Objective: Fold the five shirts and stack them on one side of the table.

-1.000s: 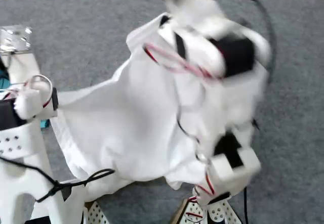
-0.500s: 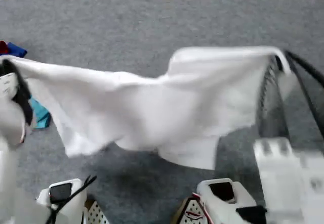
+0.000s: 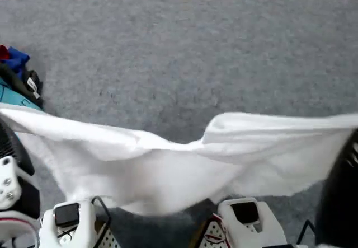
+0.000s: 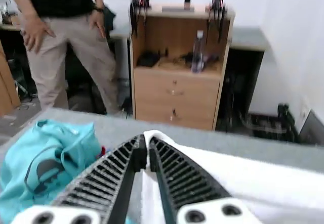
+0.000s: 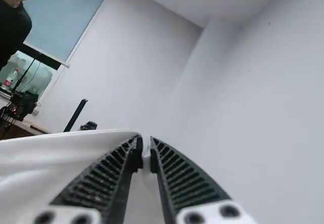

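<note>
A white shirt (image 3: pixel 168 158) hangs stretched across the near part of the grey table (image 3: pixel 184 52), held up by its two ends above the cloth. In the left wrist view my left gripper (image 4: pixel 147 143) is shut on one edge of the white shirt (image 4: pixel 243 183). In the right wrist view my right gripper (image 5: pixel 144 148) is shut on the other edge of the white shirt (image 5: pixel 45 153), tilted up toward the wall. A turquoise shirt (image 4: pixel 45 158) lies crumpled on the table beside the left gripper, also at the table's left edge (image 3: pixel 14 94).
A heap of blue, red and black clothes (image 3: pixel 17 69) sits at the table's left edge. The arm bases (image 3: pixel 246 220) stand at the near edge. A wooden cabinet (image 4: pixel 177 77) stands beyond the table.
The white shirt went from a broad sheet between the arms to a wide stretched band. Both arms pulled apart and toward the near edge, lifting it.
</note>
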